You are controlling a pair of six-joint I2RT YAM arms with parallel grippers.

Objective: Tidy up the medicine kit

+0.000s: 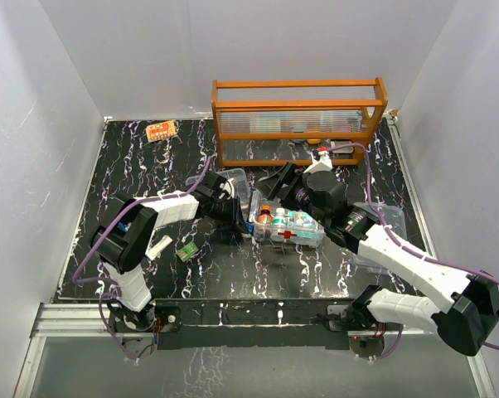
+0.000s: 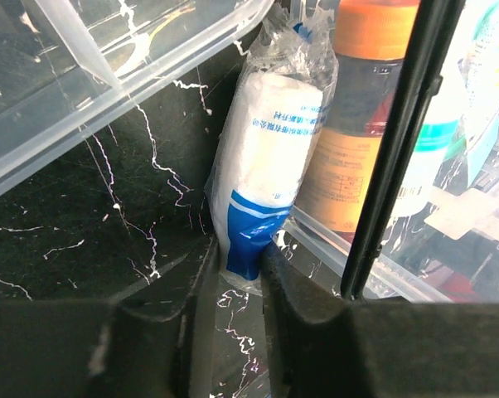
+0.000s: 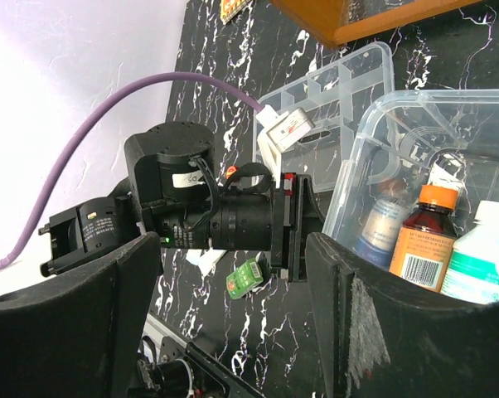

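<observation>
Left-arm fingers (image 2: 287,323) pinch the blue lower end of a bandage roll (image 2: 270,141) in clear wrap, as far as the wrist view shows. The grip sits on the wrapper's narrow tail, not on the white body. From the left gripper (image 2: 239,269) the roll runs toward 12 o'clock across the black marbled table (image 2: 92,215). It leans against the outer wall of the medicine kit box (image 2: 390,278), which fills the view from 1 to 4 o'clock. A brown bottle (image 2: 361,124) with an orange cap stands inside that wall. I cannot tell whether the roll's far end lies over the rim. The kit's divided tray (image 2: 100,75) lies at 10 o'clock.

Seen from above, the box sits at the table's middle. The left gripper is at its 9 o'clock side. The right gripper (image 1: 303,192) is at its 12 o'clock side, spread wide with nothing between its fingers. An orange wooden rack (image 1: 299,120) stands beyond.

Risk, as I judge it: so slight a hold on slack plastic could slip, letting the roll swing and drop. The roll could also catch the rim and tip the bottle. The two arms are crowded together and could knock.
</observation>
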